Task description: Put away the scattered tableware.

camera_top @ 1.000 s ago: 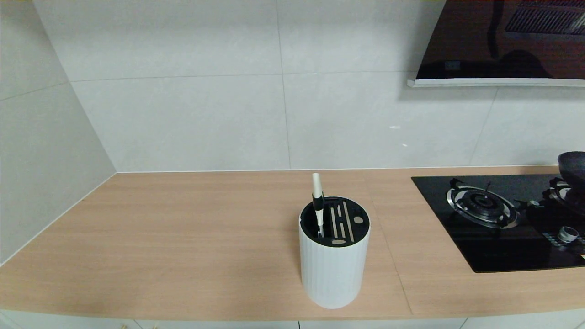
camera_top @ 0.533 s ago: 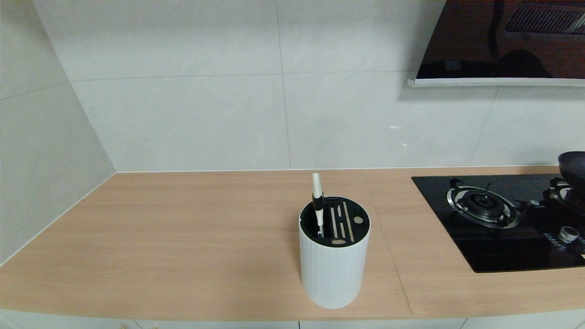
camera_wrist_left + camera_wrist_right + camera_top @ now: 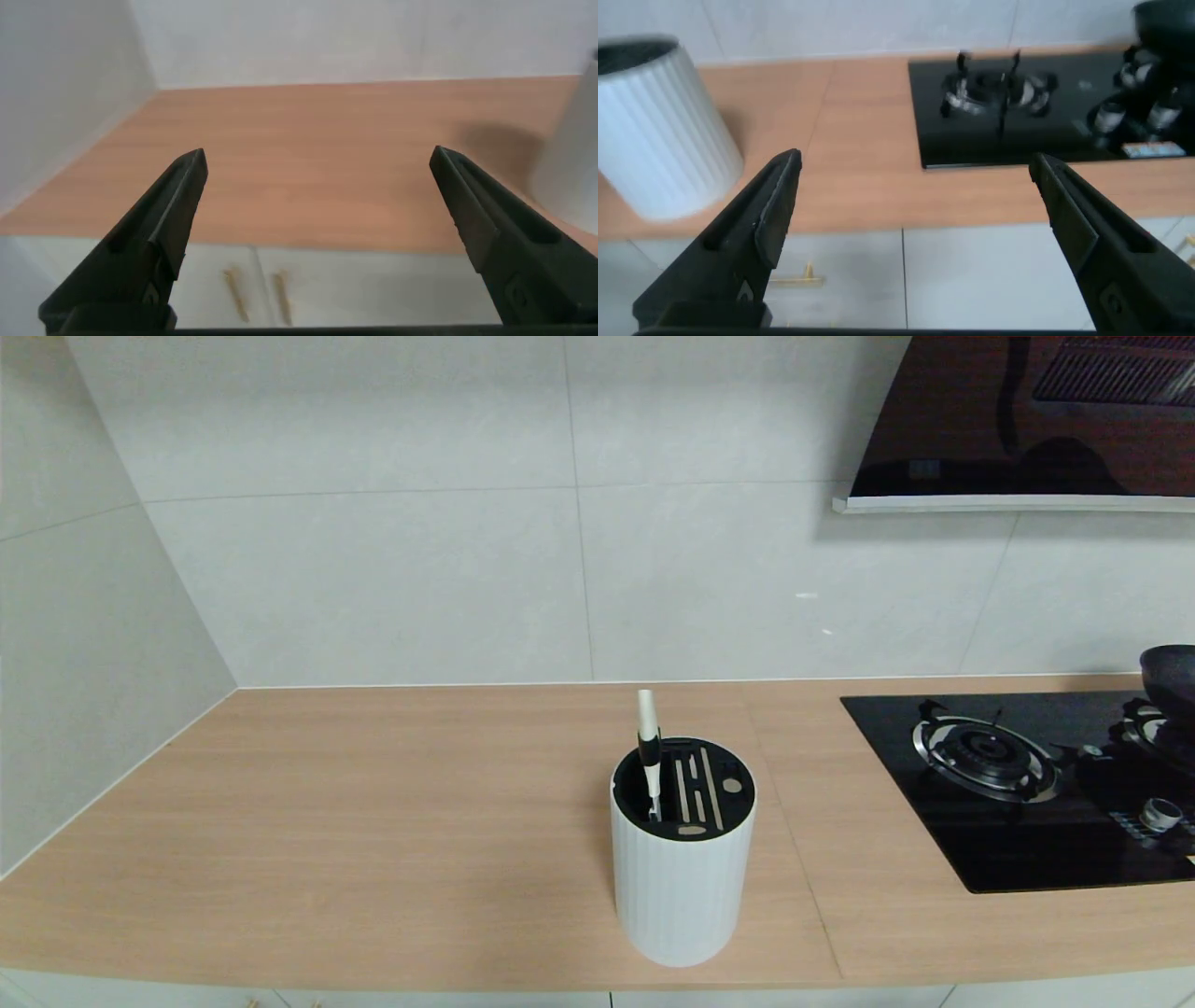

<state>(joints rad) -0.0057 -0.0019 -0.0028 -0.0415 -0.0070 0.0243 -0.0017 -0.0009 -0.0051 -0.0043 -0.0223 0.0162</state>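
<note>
In wht holder (image 3: 682, 887): 1 utensil (image 3: 646, 728).

Utensil (image 3: 646, 719) lower end hidden inside holder (image 3: 682, 887), pot (image 3: 1172, 672) cut off by edge

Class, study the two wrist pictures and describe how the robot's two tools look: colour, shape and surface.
The left tool and the right tool look alike. Each has two matte black fingers, broad at the base and tapering like wedges to narrow, blunt tips. Their inner faces are flat and smooth, with angled edges.
</note>
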